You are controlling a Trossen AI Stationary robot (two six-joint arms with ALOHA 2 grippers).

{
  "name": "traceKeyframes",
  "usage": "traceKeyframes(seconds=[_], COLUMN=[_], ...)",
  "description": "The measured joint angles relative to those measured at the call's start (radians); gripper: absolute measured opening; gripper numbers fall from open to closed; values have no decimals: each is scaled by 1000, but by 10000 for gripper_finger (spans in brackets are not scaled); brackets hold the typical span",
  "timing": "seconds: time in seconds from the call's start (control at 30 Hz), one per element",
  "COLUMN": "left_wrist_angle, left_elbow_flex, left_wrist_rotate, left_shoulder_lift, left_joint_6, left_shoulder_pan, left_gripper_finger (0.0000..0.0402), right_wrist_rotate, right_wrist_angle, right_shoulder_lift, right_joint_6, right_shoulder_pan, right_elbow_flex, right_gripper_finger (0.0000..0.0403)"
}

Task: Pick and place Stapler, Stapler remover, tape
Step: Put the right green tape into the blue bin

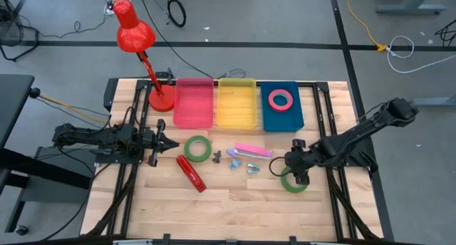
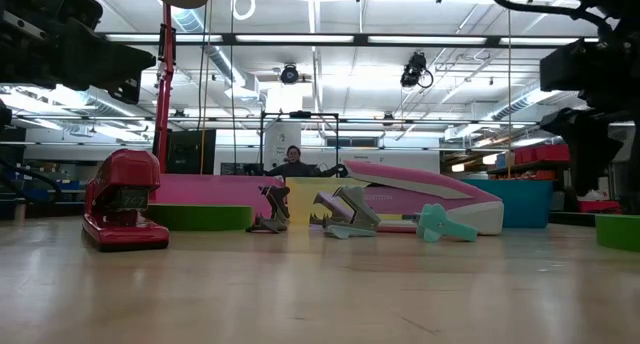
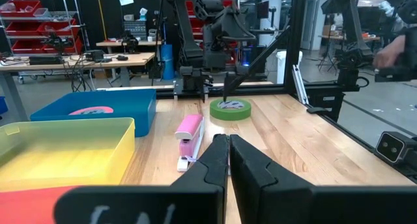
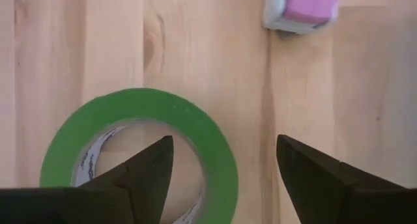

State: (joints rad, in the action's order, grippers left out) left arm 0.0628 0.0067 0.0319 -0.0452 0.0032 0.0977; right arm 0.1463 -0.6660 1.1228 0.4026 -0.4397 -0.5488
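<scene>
Right wrist view: my right gripper (image 4: 225, 160) hangs over a green tape (image 4: 140, 152), jaws apart.
Left gripper (image 1: 165, 141) waits at the table's left, jaws together.

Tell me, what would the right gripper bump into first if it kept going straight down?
Probably the green tape ring. The right gripper is open, pointing down over the ring's rim.
</scene>
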Motion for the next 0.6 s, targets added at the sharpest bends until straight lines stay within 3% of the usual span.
traceKeyframes(seconds=[0.33,0.6], left_wrist_angle=[0,0], left_elbow_flex=[0,0], left_wrist_rotate=[0,0], left_shoulder_lift=[0,0], left_joint_6=[0,0], left_shoulder_pan=[0,0], left_gripper_finger=[21,21], right_wrist_rotate=[-54,-50], right_wrist_angle=[19,20], right_shoulder_lift=[88,99], right_joint_6=[-125,-121], right_shoulder_pan=[0,0], right_elbow_flex=[0,0], right_gripper_finger=[264,264])
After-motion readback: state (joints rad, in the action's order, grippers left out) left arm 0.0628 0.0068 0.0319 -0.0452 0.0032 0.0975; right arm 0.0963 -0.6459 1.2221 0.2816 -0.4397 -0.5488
